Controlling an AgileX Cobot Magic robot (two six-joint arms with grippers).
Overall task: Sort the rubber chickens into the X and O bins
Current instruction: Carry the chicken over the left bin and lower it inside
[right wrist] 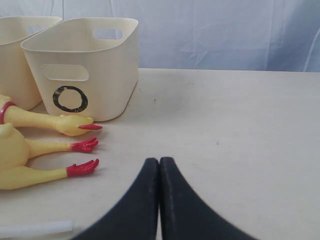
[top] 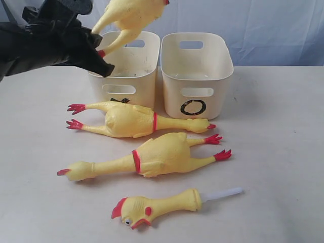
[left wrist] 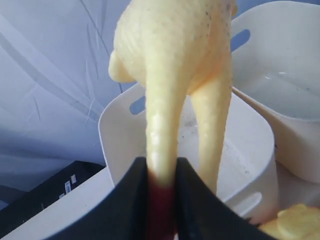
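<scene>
nearest the exterior camera lies the tube-tailed chicken, head to the left and its white tube pointing right. behind it the head-left large chicken stretches across the table, with its red feet to the right. behind that is the head-right large chicken, its beak just in front of the o bin and its body hiding part of the black mark on the x bin. the two tubs stand side by side, almost touching, x on the left.

the right gripper does not show in the exterior view. its own camera shows the fingers pressed together on nothing, well above bare table, apart from the large chickens' red feet.

the left gripper is clamped on one leg of the held chicken, just above the foot, at the x bin's front left corner. from that pinch the bird's long axis slants up and away. the second leg hangs free beside the pinched one, and the body rides higher than the fingers, over the x bin's mouth towards its back rim. the wrist camera shows the tub's open inside directly beyond the legs.

so the drop looks lined up with x rather than o, and the left arm is the one placed for it. the body leans towards the far rim, so it could catch there on release.
</scene>
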